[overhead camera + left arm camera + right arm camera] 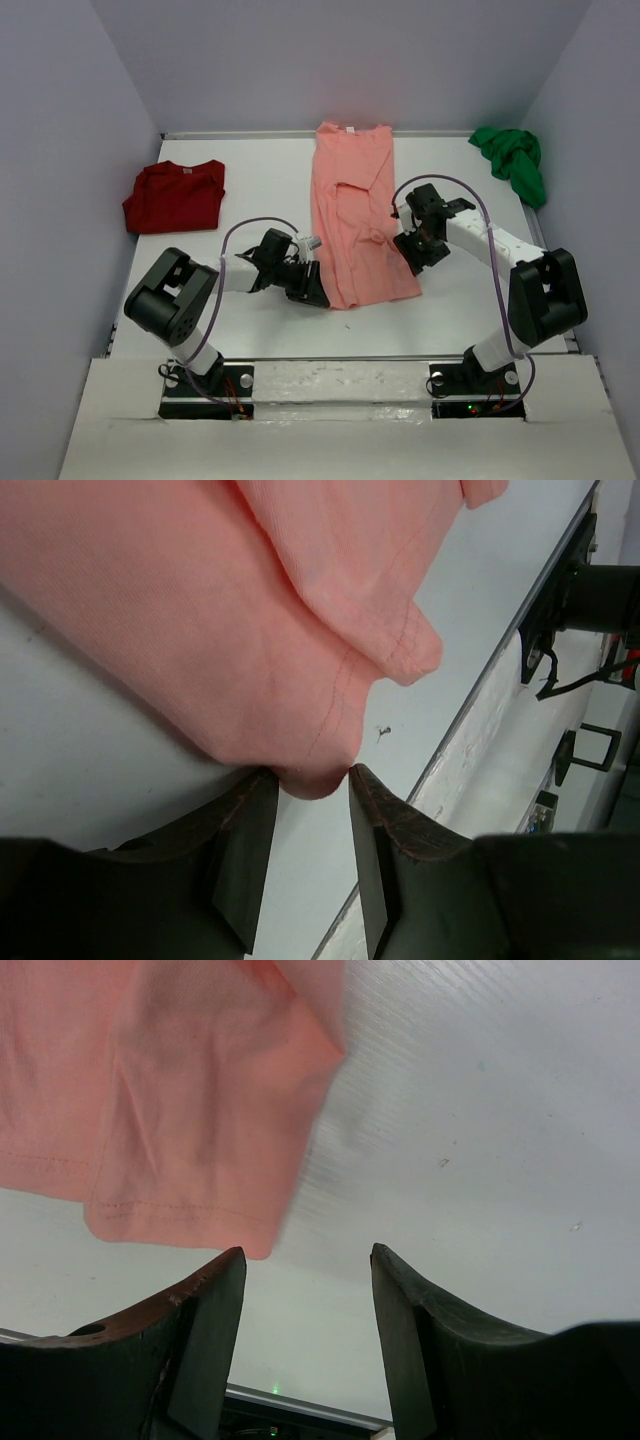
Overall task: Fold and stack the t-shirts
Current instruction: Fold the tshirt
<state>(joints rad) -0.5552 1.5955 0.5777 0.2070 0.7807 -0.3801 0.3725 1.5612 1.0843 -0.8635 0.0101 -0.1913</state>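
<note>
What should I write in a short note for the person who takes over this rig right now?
Left hand: open, with the near left corner of the pink shirt between its fingertips; it does not look clamped.
Right hand: open and empty, over the bare table just beside the pink shirt's near right corner.
Shirts: the pink shirt lies in the middle as a long strip, sides folded in. The red shirt lies folded at the far left. The green shirt is crumpled in the far right corner.
Done: red looks folded; pink is half folded.
Left: fold pink across, fold green, then stack all three.
</note>
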